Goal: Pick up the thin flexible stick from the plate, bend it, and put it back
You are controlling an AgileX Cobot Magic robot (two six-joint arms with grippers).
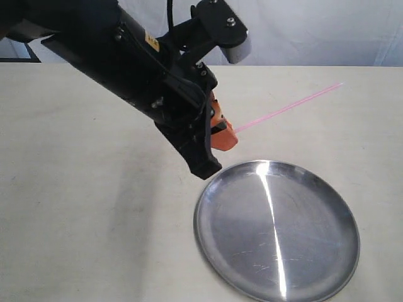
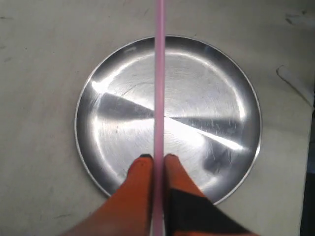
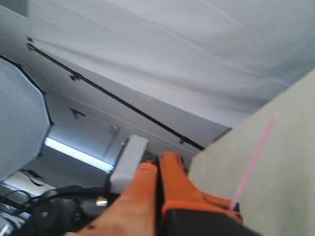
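Note:
The thin pink stick (image 1: 289, 107) is held up in the air over the table, straight, slanting away beyond the plate's far rim. My left gripper (image 1: 223, 133), with orange fingers, is shut on one end of it. In the left wrist view the stick (image 2: 159, 73) runs straight out from between the closed fingers of the left gripper (image 2: 157, 158), over the middle of the round silver plate (image 2: 113, 132). The plate (image 1: 239, 220) holds nothing. My right gripper (image 3: 158, 160) is shut with nothing between its fingers and is out of the exterior view. Beside it the stick (image 3: 253, 160) shows over the table.
The beige table (image 1: 82, 207) reaches a white cloth backdrop (image 1: 327, 31) at the far edge. The black left arm (image 1: 113, 56) hangs over the table to the plate's upper left. A white block (image 3: 129, 162) on that arm shows behind the right fingers.

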